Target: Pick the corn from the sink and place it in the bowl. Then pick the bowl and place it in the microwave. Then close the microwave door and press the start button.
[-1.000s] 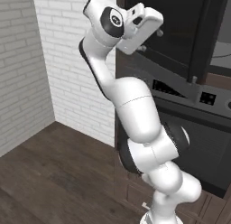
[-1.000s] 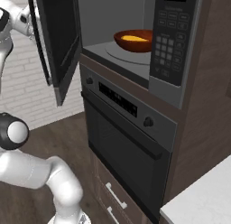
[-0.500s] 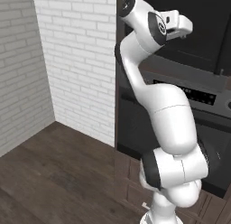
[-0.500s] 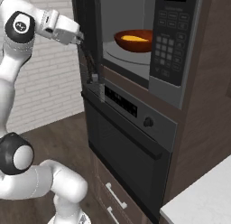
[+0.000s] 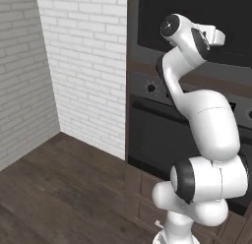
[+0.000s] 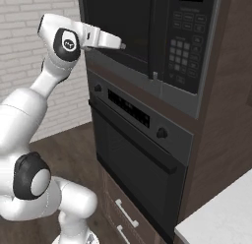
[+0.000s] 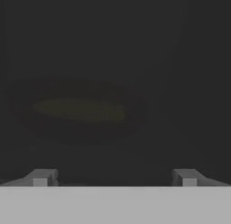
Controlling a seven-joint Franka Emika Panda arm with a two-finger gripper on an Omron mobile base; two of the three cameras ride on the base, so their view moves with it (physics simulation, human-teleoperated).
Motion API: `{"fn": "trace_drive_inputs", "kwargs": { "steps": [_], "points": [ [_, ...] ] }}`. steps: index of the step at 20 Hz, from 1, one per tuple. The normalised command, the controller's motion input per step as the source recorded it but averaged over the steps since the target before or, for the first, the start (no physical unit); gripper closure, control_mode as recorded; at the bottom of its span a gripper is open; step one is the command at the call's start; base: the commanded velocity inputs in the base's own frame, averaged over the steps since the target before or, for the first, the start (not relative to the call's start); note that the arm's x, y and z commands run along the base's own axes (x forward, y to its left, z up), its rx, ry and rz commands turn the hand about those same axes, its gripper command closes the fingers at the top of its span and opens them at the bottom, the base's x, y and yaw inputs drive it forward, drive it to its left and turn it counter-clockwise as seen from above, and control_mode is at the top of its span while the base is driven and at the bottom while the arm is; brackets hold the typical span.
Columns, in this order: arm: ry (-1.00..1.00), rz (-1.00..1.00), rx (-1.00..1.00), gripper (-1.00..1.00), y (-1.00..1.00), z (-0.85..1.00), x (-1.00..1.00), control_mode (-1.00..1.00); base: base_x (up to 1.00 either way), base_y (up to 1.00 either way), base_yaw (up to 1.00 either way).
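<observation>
The microwave door (image 6: 123, 21) lies shut against the microwave (image 6: 147, 36), a black panel with dark glass. My gripper (image 6: 121, 45) points at that glass, right up against it, open and holding nothing. In the hand view its fingertips (image 7: 40, 177) stand far apart at the bottom, the gripper (image 7: 113, 178) facing the window. Behind the glass the bowl (image 7: 131, 117) shows dimly, with the yellow corn (image 7: 79, 110) lying in it. The microwave's keypad (image 6: 184, 56) is to the right of the door. In the left base view the hand (image 5: 216, 37) is at the door (image 5: 197, 16). The sink is out of view.
A black oven (image 6: 138, 154) with knobs and a display strip sits just under the microwave, with drawers (image 6: 125, 213) below it. A white brick wall (image 5: 83, 66) stands to the left over a dark wood floor (image 5: 59, 189). A pale counter corner (image 6: 221, 213) lies at the lower right.
The microwave door has swung from wide open to shut, with my arm following it rightward. The bowl and corn, plainly visible before, now sit behind dark glass.
</observation>
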Motion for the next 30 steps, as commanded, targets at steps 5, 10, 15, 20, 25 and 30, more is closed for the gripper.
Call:
{"fn": "trace_drive_inputs", "kwargs": {
  "steps": [5,10,15,20,25,30],
  "points": [
    [-0.04,0.00,0.06,-1.00,-0.55,0.00,0.56,-1.00,0.00,0.00,0.00],
    [-0.02,0.03,0.01,-1.00,-0.36,-0.13,0.73,-1.00,0.00,0.00,0.00],
    [-0.18,0.00,0.00,-1.00,0.08,0.17,-0.75,-1.00,0.00,0.00,0.00],
    [-0.18,0.00,0.00,-1.00,0.00,0.16,-1.00,-1.00,0.00,0.00,0.00],
    [-0.16,0.00,0.00,1.00,-0.07,0.00,-1.00,-1.00,0.00,0.00,0.00],
    [-0.05,0.00,0.00,1.00,-0.24,0.00,-1.00,-1.00,0.00,0.00,0.00]
  ]
}}
